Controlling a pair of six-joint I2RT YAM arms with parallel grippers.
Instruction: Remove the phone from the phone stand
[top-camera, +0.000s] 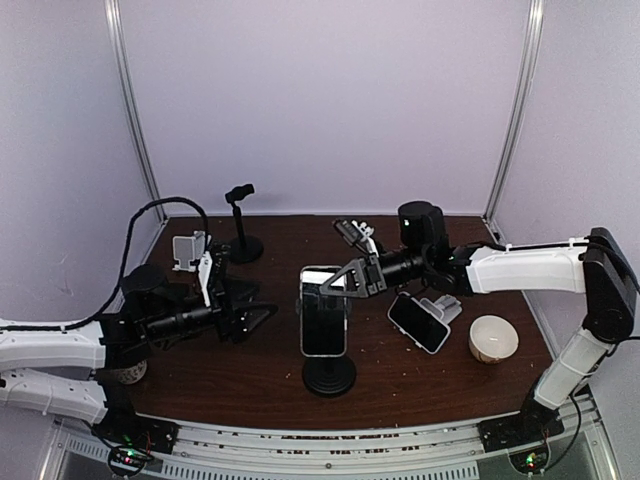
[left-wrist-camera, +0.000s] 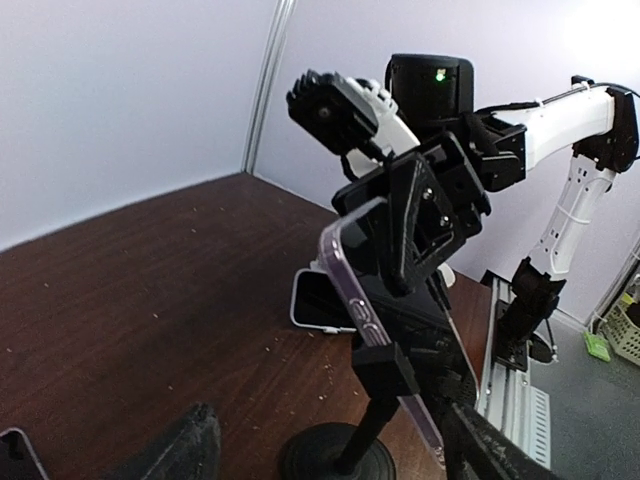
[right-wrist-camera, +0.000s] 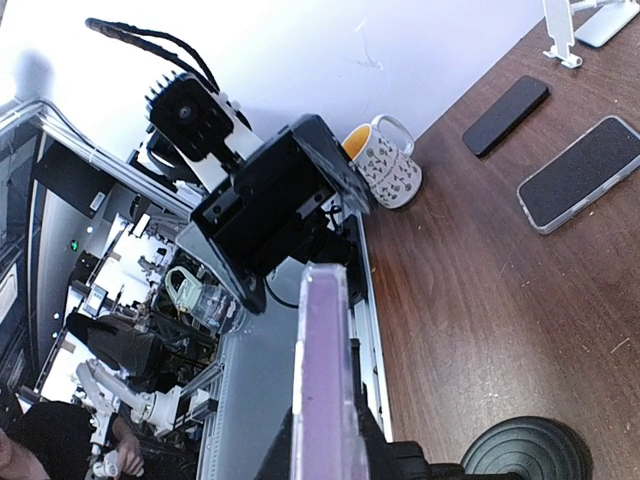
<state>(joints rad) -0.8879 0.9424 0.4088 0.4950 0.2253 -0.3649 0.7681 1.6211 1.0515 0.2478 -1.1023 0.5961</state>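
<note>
Where the bench (top-camera: 200, 390) spreads brown before you, your right end effector (top-camera: 338, 283) is pinched on the top edge of the phone (top-camera: 323, 325), which stands upright in the phone stand (top-camera: 330, 377) at mid-bench. Your left end effector (top-camera: 262, 320) gapes wide just beside it. A second stand (top-camera: 240, 225) rises behind; a white bowl (top-camera: 493, 338), a spare phone (top-camera: 418, 322) and a mug (right-wrist-camera: 385, 160) sit around.

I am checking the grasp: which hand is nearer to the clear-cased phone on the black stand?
Right. The right hand clamps the top of the clear-cased phone; the open left hand hangs left of it.
</note>
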